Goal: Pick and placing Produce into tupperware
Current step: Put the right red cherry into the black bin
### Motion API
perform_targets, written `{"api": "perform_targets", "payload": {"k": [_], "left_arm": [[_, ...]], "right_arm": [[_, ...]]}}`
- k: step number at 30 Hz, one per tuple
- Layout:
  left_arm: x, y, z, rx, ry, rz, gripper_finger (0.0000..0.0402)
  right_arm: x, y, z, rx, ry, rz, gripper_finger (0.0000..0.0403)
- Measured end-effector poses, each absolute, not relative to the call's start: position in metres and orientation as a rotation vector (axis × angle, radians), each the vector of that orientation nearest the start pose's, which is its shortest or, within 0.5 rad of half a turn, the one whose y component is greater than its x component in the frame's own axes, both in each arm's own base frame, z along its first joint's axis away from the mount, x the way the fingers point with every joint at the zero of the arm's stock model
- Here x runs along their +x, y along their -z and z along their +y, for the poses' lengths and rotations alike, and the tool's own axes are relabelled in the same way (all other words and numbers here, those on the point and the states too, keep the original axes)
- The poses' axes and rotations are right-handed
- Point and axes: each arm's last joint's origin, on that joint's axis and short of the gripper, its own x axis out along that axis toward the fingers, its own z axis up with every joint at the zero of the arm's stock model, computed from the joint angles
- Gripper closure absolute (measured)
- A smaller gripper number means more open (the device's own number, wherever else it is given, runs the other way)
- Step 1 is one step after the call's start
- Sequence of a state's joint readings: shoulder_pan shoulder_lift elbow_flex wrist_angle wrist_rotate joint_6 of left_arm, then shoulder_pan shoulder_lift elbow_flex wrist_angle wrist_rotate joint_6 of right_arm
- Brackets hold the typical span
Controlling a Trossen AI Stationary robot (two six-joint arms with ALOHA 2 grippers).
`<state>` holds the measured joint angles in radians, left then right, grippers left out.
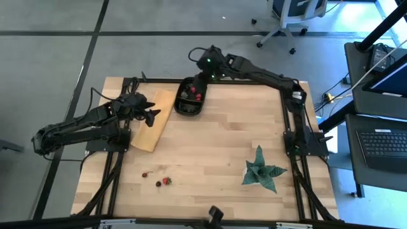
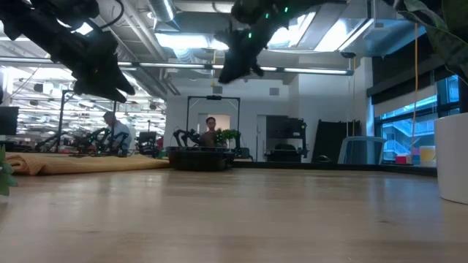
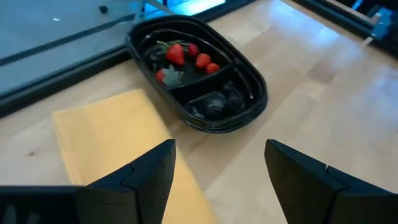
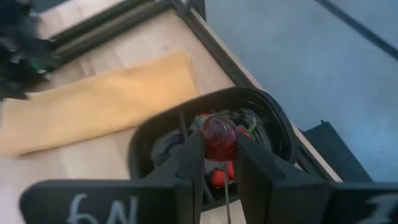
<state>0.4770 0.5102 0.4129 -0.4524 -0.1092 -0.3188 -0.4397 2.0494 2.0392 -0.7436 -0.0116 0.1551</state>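
The black tub (image 1: 189,100) sits at the table's 12 o'clock edge, strawberries (image 3: 186,56) already in one compartment. Your right gripper (image 4: 219,155) hangs directly over it, fingers clamped on a dark red berry (image 4: 219,135). Lower a little before you let go, so the berry falls inside the rim and doesn't bounce out. The left gripper (image 3: 217,171) waits with fingers apart over the tan cloth (image 1: 151,121), at the tub's 8 o'clock. A few fruits (image 1: 162,182) remain near the table's 6 o'clock edge.
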Motion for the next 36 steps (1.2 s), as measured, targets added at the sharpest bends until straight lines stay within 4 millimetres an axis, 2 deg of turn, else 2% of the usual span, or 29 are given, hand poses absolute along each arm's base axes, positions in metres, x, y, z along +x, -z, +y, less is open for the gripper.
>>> {"api": "perform_targets", "payload": {"k": [4,9,22,27,36], "left_arm": [[0.106,-0.218,0.060,-0.376,-0.695,0.455,0.0162],[0.106,-0.218,0.060,-0.368,-0.715,0.453,0.0162],[0.106,-0.218,0.060,-0.367,-0.715,0.452,0.0162],[0.106,-0.218,0.060,-0.367,-0.715,0.452,0.0162],[0.106,-0.218,0.060,-0.367,-0.716,0.451,0.0162]], "right_arm": [[0.419,-0.302,-0.213,0.349,0.481,0.768,0.0329],[0.422,-0.278,-0.227,0.373,0.499,0.820,0.0329],[0.440,-0.203,-0.232,0.459,0.425,1.004,0.0329],[0.439,-0.190,-0.232,0.476,0.426,1.067,0.0329],[0.440,-0.180,-0.232,0.500,0.438,1.088,0.0329]]}}
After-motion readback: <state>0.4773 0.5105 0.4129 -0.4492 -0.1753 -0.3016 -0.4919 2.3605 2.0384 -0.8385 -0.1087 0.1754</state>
